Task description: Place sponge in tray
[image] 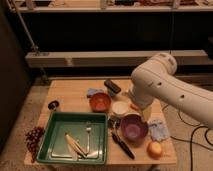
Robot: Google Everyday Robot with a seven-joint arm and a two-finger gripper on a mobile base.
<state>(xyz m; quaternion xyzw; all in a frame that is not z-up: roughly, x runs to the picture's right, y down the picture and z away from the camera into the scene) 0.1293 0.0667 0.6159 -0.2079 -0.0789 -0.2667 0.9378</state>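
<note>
A green tray (pixel 60 150) sits at the table's front left and holds a fork (pixel 88 134) and a banana. A dark rectangular block (pixel 112 86), which looks like the sponge, lies at the back middle of the table, well apart from the tray. My white arm (pixel 165 87) reaches in from the right. The gripper (pixel 141 111) hangs at its end, high over the table between the white cup (pixel 120 108) and the purple bowl (pixel 133 126). The arm hides most of it.
An orange bowl (pixel 100 102) stands behind the tray with a blue rag (pixel 92 92) beside it. A crumpled blue cloth (pixel 159 130) and an orange fruit (pixel 154 149) lie front right. A black-handled tool (pixel 122 145) lies by the tray. Grapes (pixel 34 138) sit at the left edge. A small dark cup (pixel 53 105) stands left.
</note>
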